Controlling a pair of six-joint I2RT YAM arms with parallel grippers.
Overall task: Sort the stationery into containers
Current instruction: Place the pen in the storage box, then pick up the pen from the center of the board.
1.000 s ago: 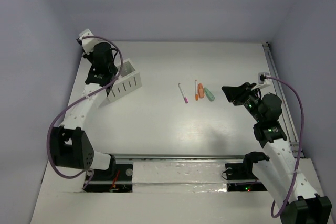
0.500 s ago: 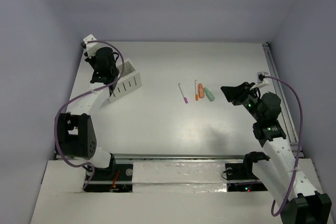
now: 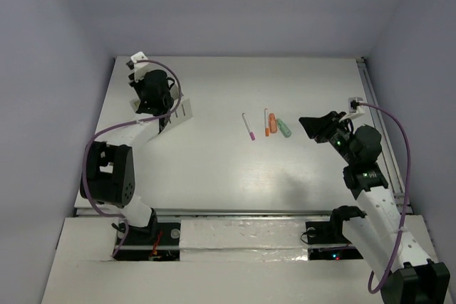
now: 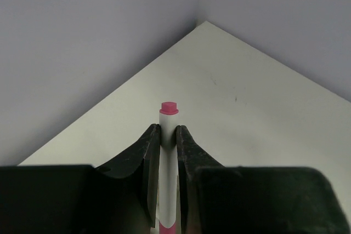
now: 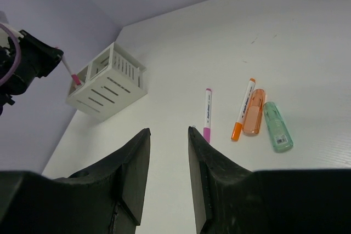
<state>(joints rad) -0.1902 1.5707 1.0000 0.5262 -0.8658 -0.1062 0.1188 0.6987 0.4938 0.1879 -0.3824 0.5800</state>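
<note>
My left gripper [image 3: 154, 97] is shut on a thin white pen with pink ends [image 4: 168, 135] and holds it over the white two-compartment organiser box [image 3: 179, 113], partly hiding the box from above. In the right wrist view the pen [image 5: 70, 69] slants down, its lower pink end at the box's [image 5: 107, 83] left compartment rim. On the table lie a white pen with a magenta end [image 3: 248, 126], a white pen with an orange end [image 3: 266, 123], a stubby orange marker [image 3: 272, 123] and a mint-green marker [image 3: 284, 129]. My right gripper [image 3: 313, 126] is open and empty, to their right.
A metal rail [image 3: 370, 105] runs along the table's right edge. Walls close the table at the back and left. The four loose items also show in the right wrist view, the magenta-ended pen [image 5: 207, 114] nearest my fingers.
My left gripper has swung right with the pink-ended pen, from beside the box's left end to over the box. The right arm and the loose stationery have not moved.
</note>
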